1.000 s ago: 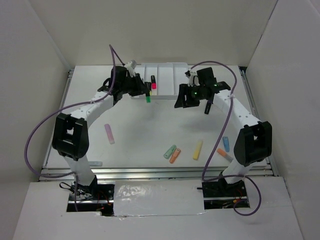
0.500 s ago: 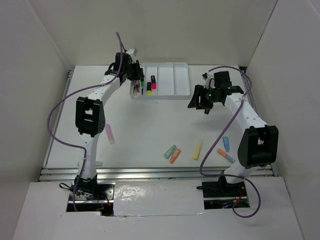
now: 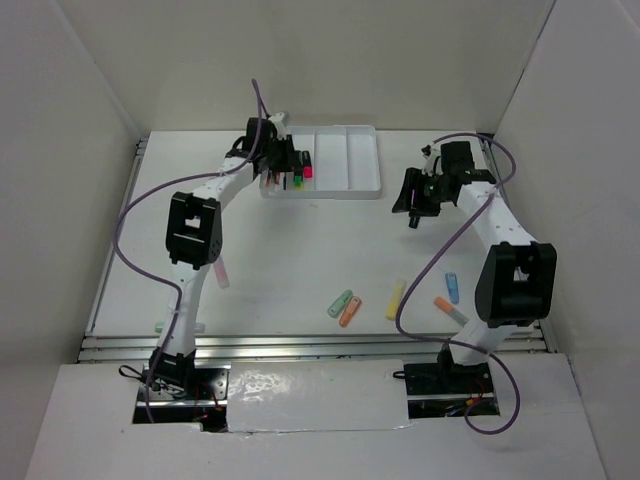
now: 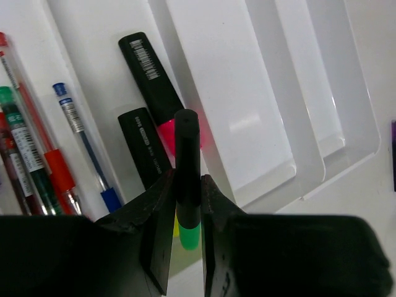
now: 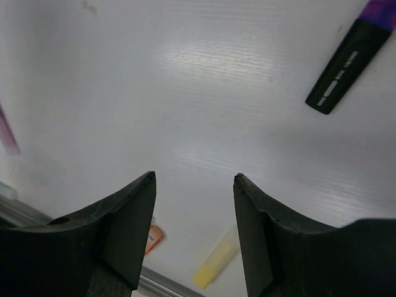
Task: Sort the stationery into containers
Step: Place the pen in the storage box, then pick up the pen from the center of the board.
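White worktop (image 3: 280,250), white walls all round, and the left arm has swung on from the tray's near edge to right over it! The left fingers (image 4: 154,235) are clamped on the green-capped highlighter (image 4: 187,154), hanging above the tray (image 4: 247,124), seemingly over the compartment where two more highlighters lie. A release looks due next. The right arm has drawn off to the right, with the right fingers (image 5: 127,229) apart and empty and a purple-capped highlighter (image 5: 343,65) lying ahead. Pastel markers (image 3: 396,298) wait near the front.
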You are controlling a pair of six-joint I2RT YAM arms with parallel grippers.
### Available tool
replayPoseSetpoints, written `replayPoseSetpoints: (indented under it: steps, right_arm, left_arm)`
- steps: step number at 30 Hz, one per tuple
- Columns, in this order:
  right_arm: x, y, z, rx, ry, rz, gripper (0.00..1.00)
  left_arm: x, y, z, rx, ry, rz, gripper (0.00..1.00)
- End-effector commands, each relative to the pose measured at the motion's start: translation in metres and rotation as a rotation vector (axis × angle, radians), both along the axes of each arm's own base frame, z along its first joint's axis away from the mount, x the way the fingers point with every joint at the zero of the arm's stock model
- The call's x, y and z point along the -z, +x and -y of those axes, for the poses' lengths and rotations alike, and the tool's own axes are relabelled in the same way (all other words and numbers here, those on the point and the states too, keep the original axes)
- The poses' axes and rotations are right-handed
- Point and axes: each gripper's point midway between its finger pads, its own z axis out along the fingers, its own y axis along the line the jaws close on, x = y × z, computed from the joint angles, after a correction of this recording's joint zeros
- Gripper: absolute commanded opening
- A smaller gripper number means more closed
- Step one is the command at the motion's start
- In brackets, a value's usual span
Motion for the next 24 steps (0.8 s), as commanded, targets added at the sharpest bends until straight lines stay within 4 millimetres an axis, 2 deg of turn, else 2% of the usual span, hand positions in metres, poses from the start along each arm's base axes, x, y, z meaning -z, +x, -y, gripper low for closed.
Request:
replayPoseSetpoints:
  steps: [1,2,3,8,9,10,12,13,14,16,17,18,19,20,21,22,23,24]
  right_arm:
    - [-0.002,0.025,0.03,0.1,-0.078,0.026,0.6]
    - [0.001,0.028,0.038,0.123,-0.091,0.018,0.61]
    - [0.002,0.032,0.046,0.153,-0.118,0.016,0.61]
    - [0.021,0.045,0.075,0.233,-0.182,-0.036,0.61]
    - [0.029,0.05,0.081,0.248,-0.203,-0.05,0.61]
    - [0.028,0.054,0.084,0.254,-0.217,-0.052,0.61]
    - [0.044,0.06,0.087,0.261,-0.237,-0.084,0.61]
    - [0.048,0.061,0.091,0.271,-0.254,-0.1,0.61]
    - [0.057,0.066,0.091,0.272,-0.26,-0.122,0.61]
    - [0.066,0.068,0.093,0.275,-0.272,-0.154,0.62]
    - [0.073,0.072,0.093,0.273,-0.282,-0.171,0.62]
    - [0.078,0.073,0.092,0.271,-0.286,-0.182,0.62]
    - [0.078,0.078,0.093,0.272,-0.3,-0.175,0.63]
    - [0.088,0.08,0.093,0.269,-0.309,-0.197,0.63]
    - [0.092,0.081,0.09,0.26,-0.314,-0.209,0.62]
    - [0.088,0.09,0.09,0.259,-0.323,-0.193,0.63]
    - [0.101,0.089,0.089,0.249,-0.336,-0.227,0.62]
    - [0.097,0.096,0.087,0.241,-0.346,-0.212,0.62]
  left_arm:
    - [-0.012,0.011,0.016,0.025,-0.028,0.065,0.26]
    - [-0.009,0.012,0.015,0.018,-0.029,0.061,0.32]
    - [-0.006,0.013,0.015,0.011,-0.028,0.055,0.45]
    - [-0.016,0.015,0.012,-0.008,-0.037,0.069,0.64]
    - [-0.032,0.015,0.012,-0.004,-0.048,0.097,0.66]
    - [-0.047,0.014,0.009,-0.009,-0.061,0.117,0.67]
    - [-0.068,0.012,0.006,-0.018,-0.086,0.14,0.68]
    - [-0.071,0.008,0.005,-0.019,-0.1,0.133,0.68]
    - [-0.096,0.003,0.001,-0.024,-0.134,0.153,0.68]
    - [-0.107,-0.007,-0.001,-0.016,-0.166,0.147,0.69]
    - [-0.13,-0.015,-0.002,-0.009,-0.177,0.175,0.69]
    - [-0.127,-0.023,-0.003,-0.003,-0.177,0.158,0.69]
    - [-0.147,-0.03,-0.008,-0.003,-0.184,0.184,0.69]
    - [-0.153,-0.036,-0.01,-0.002,-0.186,0.185,0.69]
    - [-0.147,-0.044,-0.012,0.002,-0.187,0.162,0.7]
    - [-0.163,-0.053,-0.018,-0.003,-0.197,0.17,0.7]
    - [-0.168,-0.058,-0.02,-0.001,-0.207,0.166,0.7]
    - [-0.173,-0.07,-0.024,0.009,-0.216,0.154,0.7]
